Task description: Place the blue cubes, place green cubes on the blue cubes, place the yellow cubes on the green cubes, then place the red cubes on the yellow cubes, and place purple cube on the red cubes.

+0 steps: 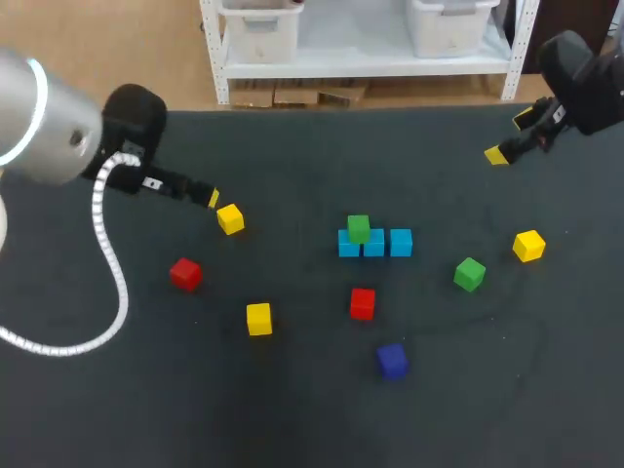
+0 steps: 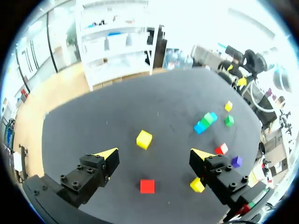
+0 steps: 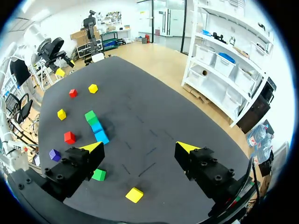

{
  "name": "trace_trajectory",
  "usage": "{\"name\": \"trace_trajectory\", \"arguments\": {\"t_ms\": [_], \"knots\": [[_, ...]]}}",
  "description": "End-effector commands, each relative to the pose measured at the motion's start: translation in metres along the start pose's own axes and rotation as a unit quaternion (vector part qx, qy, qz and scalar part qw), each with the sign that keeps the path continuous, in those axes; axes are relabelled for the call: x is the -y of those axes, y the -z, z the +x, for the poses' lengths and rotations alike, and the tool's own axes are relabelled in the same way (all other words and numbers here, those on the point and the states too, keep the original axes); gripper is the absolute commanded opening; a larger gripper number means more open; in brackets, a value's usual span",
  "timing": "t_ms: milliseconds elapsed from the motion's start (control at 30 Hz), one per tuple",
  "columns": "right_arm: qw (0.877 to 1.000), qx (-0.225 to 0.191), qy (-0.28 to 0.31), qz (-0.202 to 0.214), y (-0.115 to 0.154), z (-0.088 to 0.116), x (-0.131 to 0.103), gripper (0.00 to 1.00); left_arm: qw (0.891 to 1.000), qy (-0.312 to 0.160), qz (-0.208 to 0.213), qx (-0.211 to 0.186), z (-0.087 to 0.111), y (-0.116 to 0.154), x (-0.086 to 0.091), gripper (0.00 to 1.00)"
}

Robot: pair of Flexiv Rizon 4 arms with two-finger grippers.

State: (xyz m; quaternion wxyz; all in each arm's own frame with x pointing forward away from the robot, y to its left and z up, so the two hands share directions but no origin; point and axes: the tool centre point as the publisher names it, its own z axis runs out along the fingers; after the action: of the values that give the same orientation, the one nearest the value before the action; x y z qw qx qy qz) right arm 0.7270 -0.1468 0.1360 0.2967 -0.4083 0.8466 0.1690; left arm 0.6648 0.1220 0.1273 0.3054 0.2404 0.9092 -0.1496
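Currently 3 blue cubes (image 1: 374, 243) sit in a row mid-table, 1 green cube (image 1: 358, 228) on top; a loose green (image 1: 469, 274) lies apart to their right; left gripper (image 2: 154, 154) and right gripper (image 1: 510, 136) both hang spread, empty. Probably the right gripper should descend squarely over the loose green, pinch flat faces, and seat it beside the first.

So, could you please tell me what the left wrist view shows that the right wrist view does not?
Only the left wrist view: the left gripper close up, open, a yellow cube ahead of it. Only the right wrist view: the right gripper close up, open and empty. Both: the row of blue cubes with a green cube on top, the loose green cube and the purple cube.
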Motion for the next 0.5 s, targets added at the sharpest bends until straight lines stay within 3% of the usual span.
{"name": "trace_trajectory", "arguments": {"t_ms": [33, 167, 500], "knots": [[1.0, 0.001, 0.001, -0.002, -0.001, 0.0, 0.001, 1.0, 0.982, -0.004, 0.005, 0.188, -0.004, 0.004, -0.002, 1.0], [1.0, 0.001, 0.001, -0.002, -0.001, 0.0, 0.001, 1.0, 0.983, -0.013, 0.005, 0.183, -0.013, 0.009, -0.003, 1.0], [1.0, 0.001, 0.001, -0.002, -0.001, 0.0, 0.001, 1.0, 0.986, -0.028, -0.016, 0.162, -0.011, 0.024, -0.002, 1.0]]}}
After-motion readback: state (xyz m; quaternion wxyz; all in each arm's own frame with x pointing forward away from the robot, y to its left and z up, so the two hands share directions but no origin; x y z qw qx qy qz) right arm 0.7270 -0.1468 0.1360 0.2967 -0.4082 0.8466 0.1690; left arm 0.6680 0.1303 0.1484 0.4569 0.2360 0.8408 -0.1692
